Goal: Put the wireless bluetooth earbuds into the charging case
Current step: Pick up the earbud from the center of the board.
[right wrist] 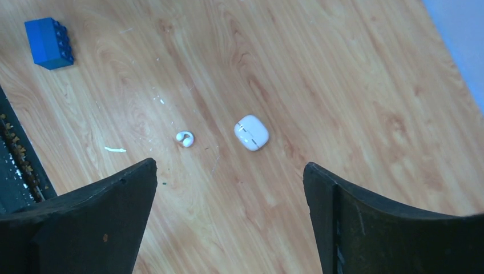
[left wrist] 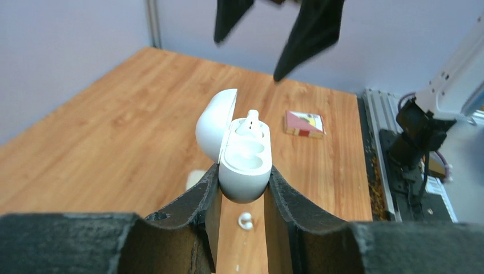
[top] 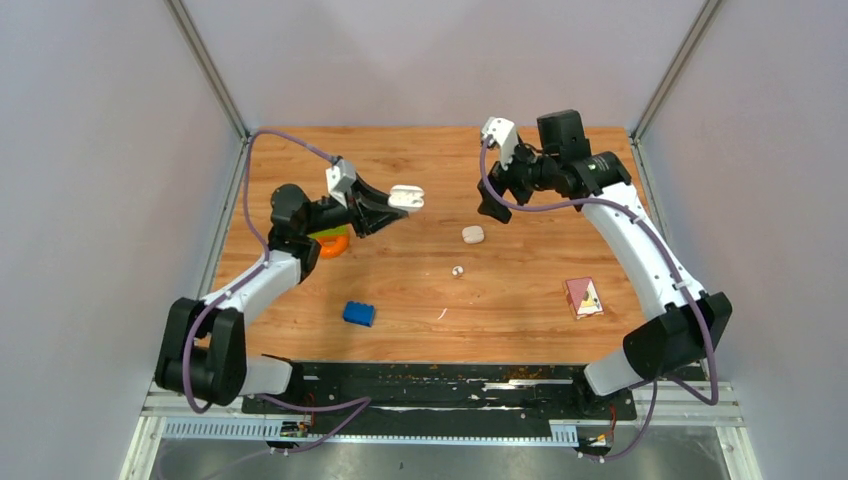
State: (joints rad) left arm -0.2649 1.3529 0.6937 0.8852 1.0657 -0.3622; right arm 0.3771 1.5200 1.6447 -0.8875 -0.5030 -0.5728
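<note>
Blunt black fingers of the left gripper (left wrist: pixel 242 180) fill the foreground, pinching the charging case (left wrist: pixel 244 162) by its rounded lower body and holding it up off the table (top: pixel 520 170), lid swung back. One earbud (left wrist: pixel 251 121) appears seated in the far well; the near well looks vacant. Down on the wood lies the loose earbud (right wrist: pixel 184 138), near a small closed white pod (right wrist: pixel 251 132), with a blue brick (right wrist: pixel 50 43) further off toward the near edge. Above them hangs the right gripper (right wrist: pixel 229 168), jaws spread wide, gripping nothing. What worries me is that the bud is tiny and slick, so an off-centre close could flick it away or catch the pod instead. Pressing it home could also twist the case in that curved pinch.
</note>
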